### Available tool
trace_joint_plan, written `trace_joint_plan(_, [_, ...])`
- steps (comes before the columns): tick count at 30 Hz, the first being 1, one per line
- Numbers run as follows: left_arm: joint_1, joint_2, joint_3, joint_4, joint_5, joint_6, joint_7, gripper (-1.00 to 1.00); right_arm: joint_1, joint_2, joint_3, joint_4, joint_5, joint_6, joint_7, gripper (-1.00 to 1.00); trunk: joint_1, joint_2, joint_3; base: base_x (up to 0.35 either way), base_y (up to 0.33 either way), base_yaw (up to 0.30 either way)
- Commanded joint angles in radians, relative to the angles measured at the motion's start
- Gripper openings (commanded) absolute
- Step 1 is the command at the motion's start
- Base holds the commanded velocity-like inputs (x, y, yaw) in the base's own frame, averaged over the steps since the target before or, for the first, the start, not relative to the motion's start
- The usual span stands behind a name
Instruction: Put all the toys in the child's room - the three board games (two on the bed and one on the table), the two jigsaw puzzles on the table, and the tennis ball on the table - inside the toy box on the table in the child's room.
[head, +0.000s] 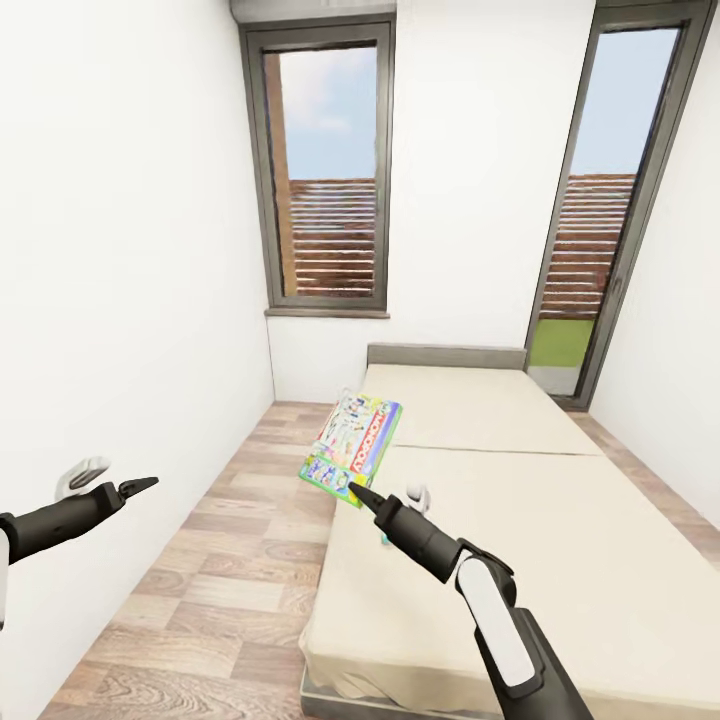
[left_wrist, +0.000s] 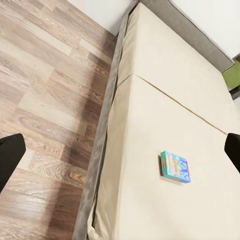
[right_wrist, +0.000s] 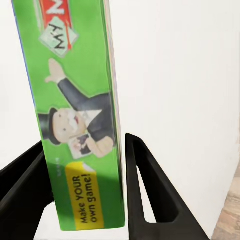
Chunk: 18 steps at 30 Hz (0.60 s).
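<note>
The right gripper (right_wrist: 87, 190) is holding a green Monopoly board game (head: 352, 448) in the air just above the bed's (head: 560, 560) near left edge, its fingers (right_wrist: 150, 190) clamping the box across its thin depth near one corner, so the box is tilting up and away. This looks like a light, stiff cardboard box with a glossy cover; pinched at a corner it could swivel or slip, and a hold nearer the middle of an edge would probably be steadier. A second board game (left_wrist: 175, 167), blue with orange art, is lying flat on the mattress nearer the left edge than the right. The left gripper (head: 140, 486) is hanging over the plank floor (head: 230, 560) with fingers apart and holding nothing.
</note>
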Motion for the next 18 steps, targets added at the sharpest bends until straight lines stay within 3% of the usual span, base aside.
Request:
trace_joint_plan(1, [-0.001, 0.0, 0.001, 0.0, 0.0, 0.007, -0.003, 1.0, 0.002, 0.0, -0.002, 0.0, 0.004, 0.003, 0.017, -1.0, -0.004, 0.007, 0.002, 0.0, 0.0, 0.0])
trace_joint_plan(4, [-0.001, -0.001, 0.001, 0.0, 0.0, 0.007, -0.004, 1.0, 0.019, -0.001, -0.008, 0.0, 0.007, -0.005, 0.074, -1.0, -0.015, 0.028, 0.011, 0.0, 0.0, 0.0])
trace_joint_plan(18, [-0.001, -0.001, 0.0, 0.0, 0.001, 0.007, -0.003, 1.0, 0.028, -0.001, -0.015, 0.013, 0.005, -0.079, 0.103, -1.0, -0.069, 0.126, 0.055, 0.0, 0.0, 0.0])
